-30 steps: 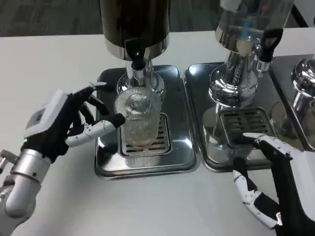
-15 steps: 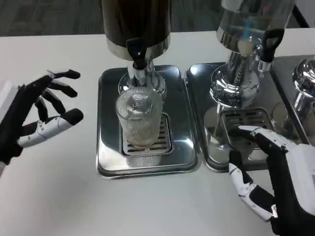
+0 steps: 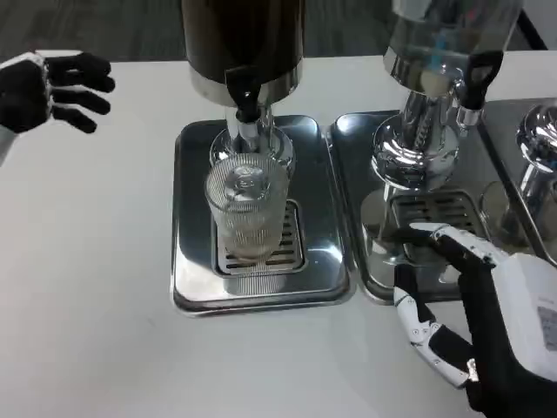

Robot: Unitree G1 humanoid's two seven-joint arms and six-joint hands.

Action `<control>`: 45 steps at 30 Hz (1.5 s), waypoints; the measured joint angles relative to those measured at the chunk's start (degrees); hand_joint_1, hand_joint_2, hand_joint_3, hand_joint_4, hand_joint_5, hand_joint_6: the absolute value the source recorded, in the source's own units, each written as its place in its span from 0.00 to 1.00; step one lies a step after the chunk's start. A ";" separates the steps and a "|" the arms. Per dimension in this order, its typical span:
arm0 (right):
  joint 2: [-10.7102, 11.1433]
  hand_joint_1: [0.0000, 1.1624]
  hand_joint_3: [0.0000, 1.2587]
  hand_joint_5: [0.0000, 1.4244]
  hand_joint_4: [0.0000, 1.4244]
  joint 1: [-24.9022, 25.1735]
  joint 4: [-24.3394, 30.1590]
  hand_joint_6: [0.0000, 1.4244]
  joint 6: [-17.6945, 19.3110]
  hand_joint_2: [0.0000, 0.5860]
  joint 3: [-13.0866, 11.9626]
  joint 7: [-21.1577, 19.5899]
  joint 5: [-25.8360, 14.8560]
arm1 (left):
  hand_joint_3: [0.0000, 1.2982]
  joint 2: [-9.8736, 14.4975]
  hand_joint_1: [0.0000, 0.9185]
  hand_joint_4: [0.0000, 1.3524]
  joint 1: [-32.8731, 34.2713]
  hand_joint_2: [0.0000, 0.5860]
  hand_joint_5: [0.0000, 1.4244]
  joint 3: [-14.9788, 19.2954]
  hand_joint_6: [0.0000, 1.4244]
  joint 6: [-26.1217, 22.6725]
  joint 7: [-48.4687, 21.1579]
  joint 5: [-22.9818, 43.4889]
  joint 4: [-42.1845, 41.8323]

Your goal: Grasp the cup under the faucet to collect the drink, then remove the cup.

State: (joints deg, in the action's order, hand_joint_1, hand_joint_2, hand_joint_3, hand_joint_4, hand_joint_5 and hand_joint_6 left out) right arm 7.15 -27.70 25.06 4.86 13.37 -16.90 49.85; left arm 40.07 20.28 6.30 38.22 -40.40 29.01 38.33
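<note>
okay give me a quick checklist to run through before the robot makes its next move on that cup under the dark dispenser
1. Cup upright on the drip grate below the black faucet: ok.
2. Drink collected in the cup: cannot tell; the ribbed glass looks clear.
3. Left robot hand holding the cup: not ok; it is open at the far left of the table, apart from the cup.
4. Right robot hand free: ok; open, at the front of the neighbouring tray.
5. Room on both sides of the cup for a grasp: ok.
</note>
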 measured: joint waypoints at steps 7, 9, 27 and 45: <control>-1.02 0.51 0.37 0.28 0.28 0.77 -0.76 0.22 0.00 0.80 1.19 -1.12 -0.01 | 0.28 -0.07 0.00 0.17 9.07 0.07 0.21 3.70 0.24 -20.16 -21.08 5.80 1.83; -1.38 0.51 0.38 0.29 0.29 0.76 -1.11 0.24 0.00 0.80 1.36 -1.52 -0.02 | 0.28 -0.27 0.00 0.17 9.98 0.07 0.20 4.29 0.24 -22.06 -22.68 5.82 2.11; -3.90 0.51 0.38 0.31 0.30 0.48 -2.84 0.24 0.00 0.80 3.05 -5.18 -0.38 | 0.27 -4.48 0.00 0.17 19.99 0.07 0.20 6.55 0.22 -25.21 -26.03 -0.94 10.48; -5.46 0.51 0.38 0.31 0.30 -0.81 -3.48 0.25 -0.63 0.80 3.93 -7.23 -0.38 | 0.27 -9.64 0.00 0.18 25.26 0.07 0.20 6.19 0.22 -24.54 -27.05 -6.21 15.16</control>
State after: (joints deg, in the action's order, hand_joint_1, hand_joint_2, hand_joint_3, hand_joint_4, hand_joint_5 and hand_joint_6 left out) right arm 1.69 -28.50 21.59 4.23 17.30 -24.13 49.47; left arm 30.43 45.54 12.49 13.68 -67.45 22.80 53.48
